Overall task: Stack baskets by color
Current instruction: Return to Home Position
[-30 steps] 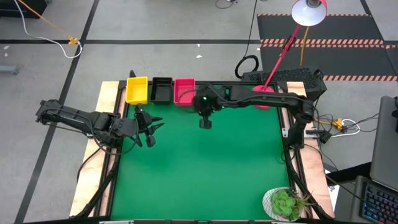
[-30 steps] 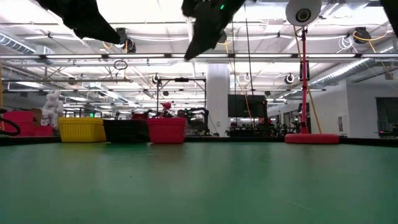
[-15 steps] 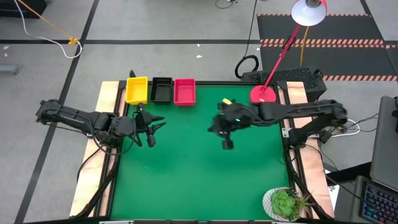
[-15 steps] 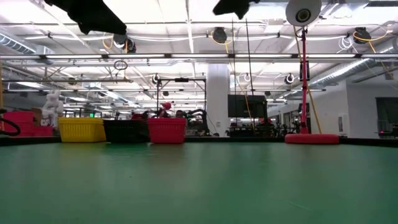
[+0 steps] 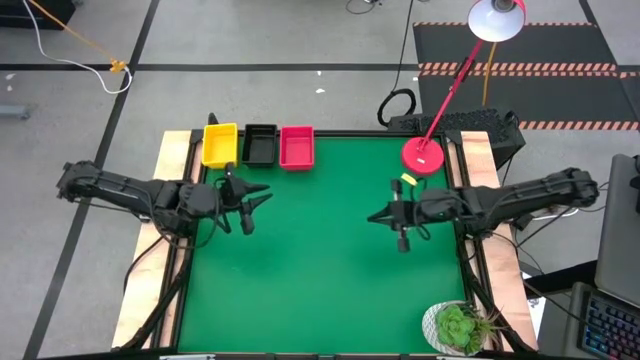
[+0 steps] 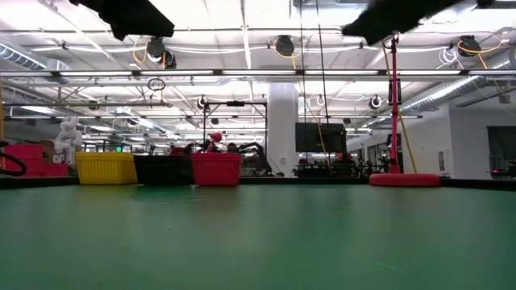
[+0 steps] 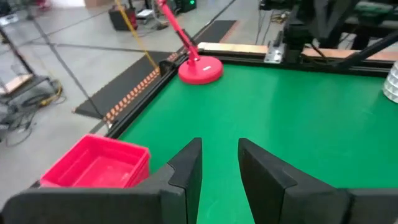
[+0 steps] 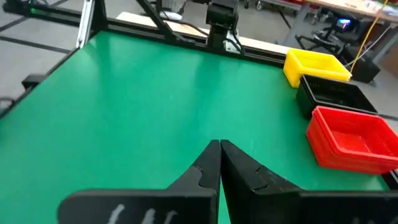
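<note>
Three piles of baskets sit in a row along the far edge of the green tabletop, in the upper left of the high view. From left to right they are the yellow baskets, the black baskets and the red baskets. Their sides touch or nearly touch. From above each pile reads as one basket, so I cannot count how many are nested in each. The sorting by colour looks done.

The left end effector hangs over the left part of the mat, near the yellow and black piles but apart from them. Its wrist view shows its fingers parted by a narrow gap with nothing between them. The right end effector hangs right of centre, below the round red lamp base in the frame. Its fingers are pressed together and hold nothing. Both arms appear drawn back toward their own sides, which fits a return to rest.

The baskets look like thin moulded plastic with slotted walls, so they are probably light and fairly stiff, with some flex at the rim. The best hold would be a pinch over one short wall at its middle. Nested baskets may cling together, so lifting one could bring up the one beneath it.
</note>
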